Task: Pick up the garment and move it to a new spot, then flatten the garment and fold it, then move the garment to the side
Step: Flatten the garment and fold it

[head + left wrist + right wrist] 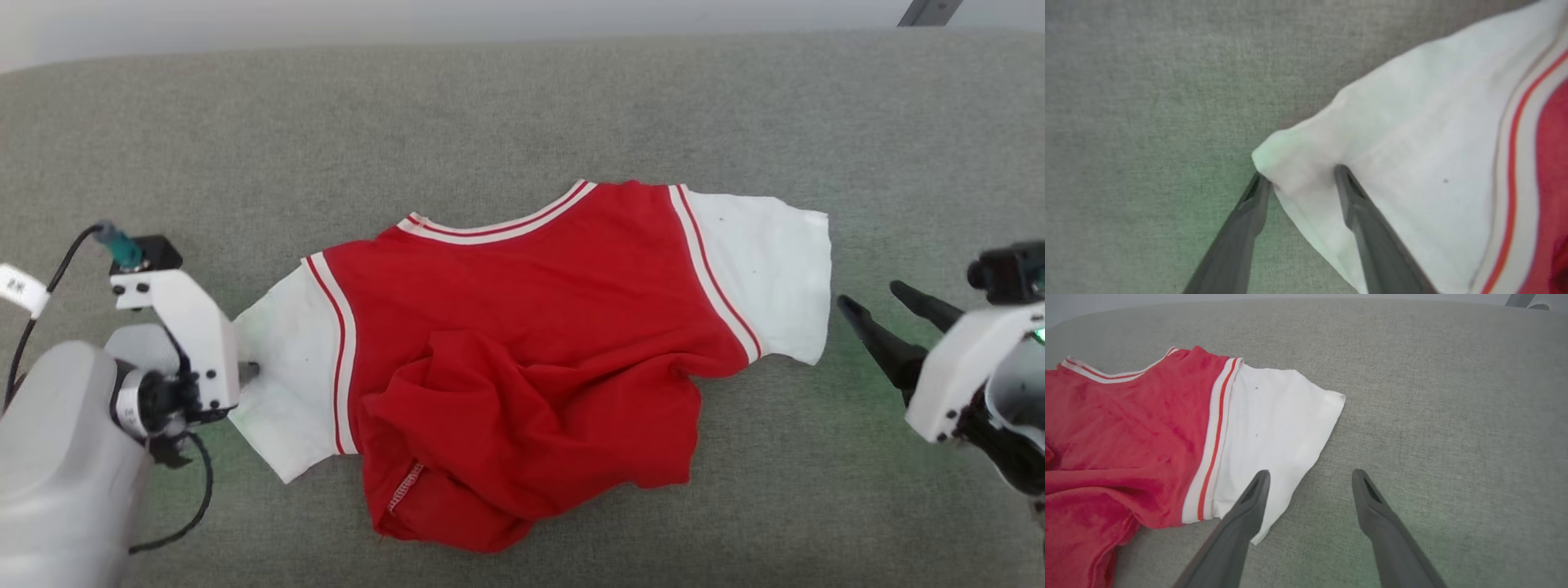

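**Red jersey on grey cloth, both grippers spread wide**

Head view: the garment (531, 351) lies in the middle of the grey fabric surface (522, 106), with its collar toward the far side. The upper part is mostly flat, but the lower red part is crumpled and folded up on itself. The white left-side sleeve (286, 384) and the white right-side sleeve (767, 269) lie out to the two sides. The left gripper (249, 371) is at the outer edge of the left-side sleeve, and its fingers are mostly hidden by the white wrist housing. A black cable (196, 506) hangs in a loop below this wrist. The right gripper (878, 314) is just beside the right-side sleeve and apart from it, with its two dark fingers spread and pointing toward the sleeve.

Left wrist view: the left gripper (1300, 173) has its fingers wide apart, and a raised corner of the white sleeve sits between the tips. One finger is at the hem edge, the other lies over the white cloth. The jaws are not closed on the cloth. The stripe trim (1515, 163) runs along the right side.

Right wrist view: the right gripper (1310, 477) also has its fingers spread, with grey surface showing between them. One finger crosses in front of the sleeve's lower corner; whether it touches, I cannot tell. The garment lies at the left.
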`<state>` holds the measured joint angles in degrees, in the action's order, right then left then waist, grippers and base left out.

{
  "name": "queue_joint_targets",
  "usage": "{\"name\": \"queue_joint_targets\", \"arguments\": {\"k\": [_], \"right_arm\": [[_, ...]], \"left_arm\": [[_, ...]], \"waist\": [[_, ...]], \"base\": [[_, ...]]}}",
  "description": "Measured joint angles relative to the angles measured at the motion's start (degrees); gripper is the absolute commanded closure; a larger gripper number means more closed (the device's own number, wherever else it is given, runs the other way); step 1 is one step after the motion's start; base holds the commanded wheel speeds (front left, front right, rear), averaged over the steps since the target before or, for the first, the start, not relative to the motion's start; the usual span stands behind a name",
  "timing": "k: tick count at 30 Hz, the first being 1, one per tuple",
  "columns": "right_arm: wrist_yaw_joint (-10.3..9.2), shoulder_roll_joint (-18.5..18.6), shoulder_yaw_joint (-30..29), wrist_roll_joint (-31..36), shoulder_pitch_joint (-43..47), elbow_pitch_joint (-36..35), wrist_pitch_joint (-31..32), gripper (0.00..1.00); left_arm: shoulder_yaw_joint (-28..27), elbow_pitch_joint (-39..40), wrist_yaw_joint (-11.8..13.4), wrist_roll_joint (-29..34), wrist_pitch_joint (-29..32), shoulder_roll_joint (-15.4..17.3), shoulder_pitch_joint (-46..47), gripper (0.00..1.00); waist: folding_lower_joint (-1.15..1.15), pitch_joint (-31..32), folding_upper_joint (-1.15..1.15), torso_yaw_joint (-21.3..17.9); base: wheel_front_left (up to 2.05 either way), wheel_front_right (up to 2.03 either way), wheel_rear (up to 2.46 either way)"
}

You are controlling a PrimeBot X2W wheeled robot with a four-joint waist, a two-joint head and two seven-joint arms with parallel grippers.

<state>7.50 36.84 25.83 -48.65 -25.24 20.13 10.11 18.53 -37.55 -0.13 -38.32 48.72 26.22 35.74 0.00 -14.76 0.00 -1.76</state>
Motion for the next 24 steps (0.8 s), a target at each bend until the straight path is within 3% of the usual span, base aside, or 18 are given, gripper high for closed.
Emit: {"name": "queue_joint_targets", "arguments": {"k": [6,24], "right_arm": [[0.00,-2.00,-1.76,1.69,-6.00,1.57,9.51,0.00],[-0.05,-5.46,-2.97,-0.18,-23.10,21.31,32.52,0.00]], "left_arm": [[2.67,-0.18,-1.36,1.03,1.16,-1.96,4.61,1.00],[5.32,-2.63,-4.00,1.68,-2.26,-7.19,11.85,1.00]], "waist": [[0.00,-2.46,0.00,1.21],[0.00,-8.23,0.01,7.99]], "base": [[0.00,0.00,0.00],[0.00,0.00,0.00]]}}
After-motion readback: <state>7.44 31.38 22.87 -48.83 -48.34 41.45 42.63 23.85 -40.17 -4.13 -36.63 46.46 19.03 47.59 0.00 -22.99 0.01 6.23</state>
